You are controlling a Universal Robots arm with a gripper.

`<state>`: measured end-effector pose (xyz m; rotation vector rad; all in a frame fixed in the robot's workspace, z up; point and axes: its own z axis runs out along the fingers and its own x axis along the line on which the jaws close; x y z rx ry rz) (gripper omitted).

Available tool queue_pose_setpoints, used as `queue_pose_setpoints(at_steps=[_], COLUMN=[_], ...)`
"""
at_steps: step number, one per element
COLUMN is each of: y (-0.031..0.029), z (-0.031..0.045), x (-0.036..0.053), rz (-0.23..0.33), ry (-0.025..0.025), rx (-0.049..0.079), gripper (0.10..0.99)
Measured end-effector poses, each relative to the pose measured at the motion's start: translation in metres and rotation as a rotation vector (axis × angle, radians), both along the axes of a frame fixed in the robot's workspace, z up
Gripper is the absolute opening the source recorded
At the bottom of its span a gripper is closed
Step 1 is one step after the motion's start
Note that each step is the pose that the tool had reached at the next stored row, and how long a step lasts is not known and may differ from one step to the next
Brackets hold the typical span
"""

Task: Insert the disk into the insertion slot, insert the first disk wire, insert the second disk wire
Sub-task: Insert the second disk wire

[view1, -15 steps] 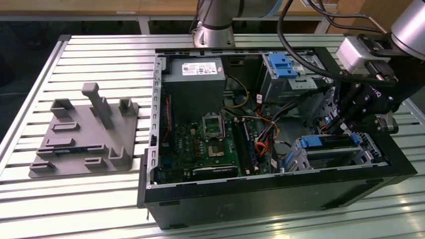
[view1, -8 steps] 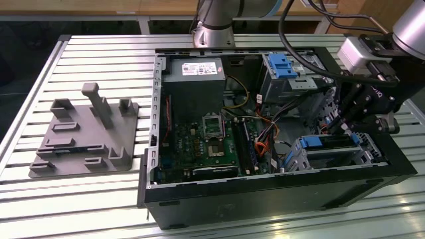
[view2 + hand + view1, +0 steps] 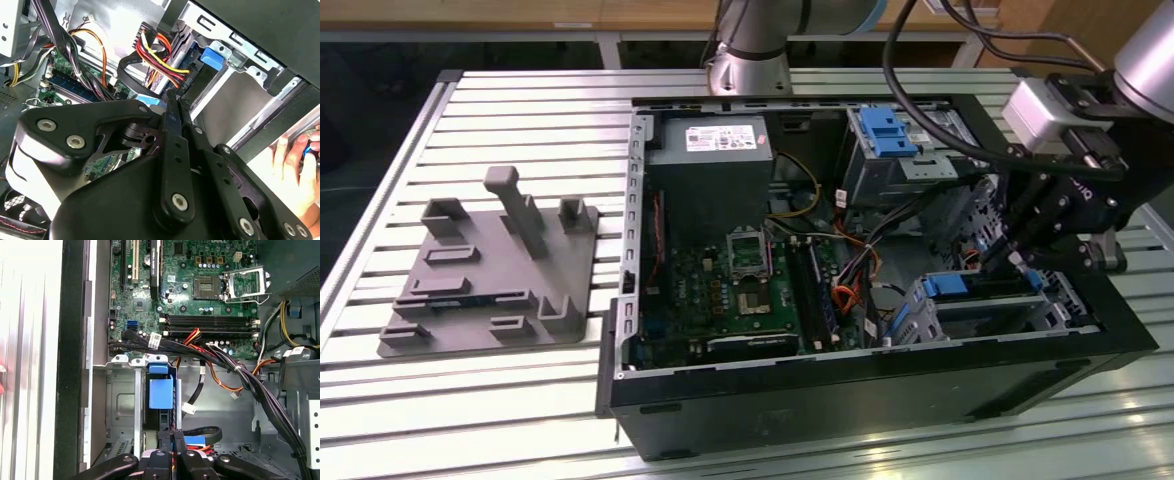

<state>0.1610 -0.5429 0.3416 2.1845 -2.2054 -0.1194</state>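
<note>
The disk sits inside the insertion slot [image 3: 120,405], the low silver cage at the case's corner. Its blue carrier [image 3: 161,392] faces outward and also shows in the exterior view [image 3: 947,288]. My gripper [image 3: 173,432] reaches down into the case right behind the disk, on the exterior view's right [image 3: 994,265]. Its fingers [image 3: 172,150] are pressed close together. A disk wire of red, yellow and black strands [image 3: 160,57] ends in a black plug at the fingertips, against the disk's rear. A second black cable with a blue plug [image 3: 197,440] lies loose beside the fingers.
The motherboard [image 3: 200,285] and bundled black cables [image 3: 250,385] lie beside the cage. A grey power-supply box [image 3: 714,170] and a taller bay with a blue latch [image 3: 894,135] stand at the case's back. A grey fixture plate [image 3: 487,270] lies outside. A person's hand [image 3: 295,165] is beyond the case wall.
</note>
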Motion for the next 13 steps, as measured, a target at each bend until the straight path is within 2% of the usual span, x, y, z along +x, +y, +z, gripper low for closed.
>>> queue_pose_setpoints(at_steps=[13], y=[-0.0006], z=[-0.0033], x=[0.0019], rz=[-0.022], ry=[0.0021], rx=[0.000], gripper=[0.141])
